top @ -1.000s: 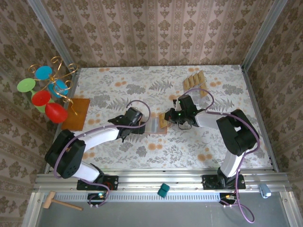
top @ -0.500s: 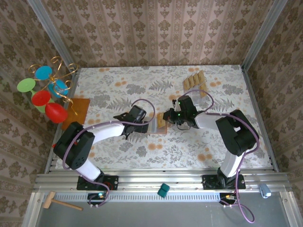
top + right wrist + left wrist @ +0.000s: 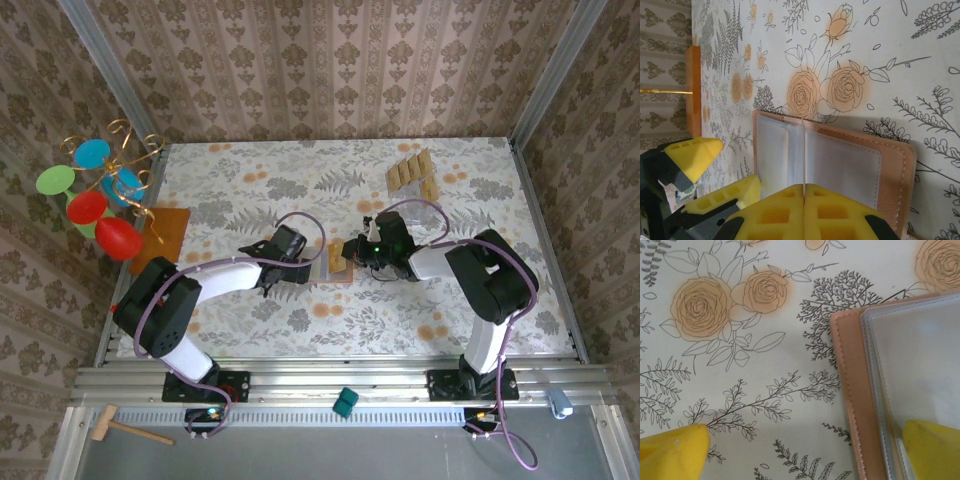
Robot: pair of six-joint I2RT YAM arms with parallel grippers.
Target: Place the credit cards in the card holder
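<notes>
Out from the near edge, the left gripper [image 3: 807,445] stands wide and holds nothing. One finger is over the clear pocket at the holder's [image 3: 840,160] end and the other is over the bare table [image 3: 250,190]; I cannot tell whether it presses down. The holder lies open and flat about mid-table, lining up. Just beyond it the right gripper [image 3: 804,189] is closed tight on a single card [image 3: 804,150], held edge-on with its free edge at the line between the two pockets. The card is thin and the pocket mouth narrow, so a slightly wrong tilt would probably send the card riding over the plastic, or bowing, instead of slipping in. If the left finger is not really pinning the leather, a push from the card could slide the holder along the table. The two grippers sit very near each other, so a sideways correction risks a knock. Farther off, the remaining cards [image 3: 410,170] lie in a loose row near the far right corner. A wooden block lies at the left edge.
</notes>
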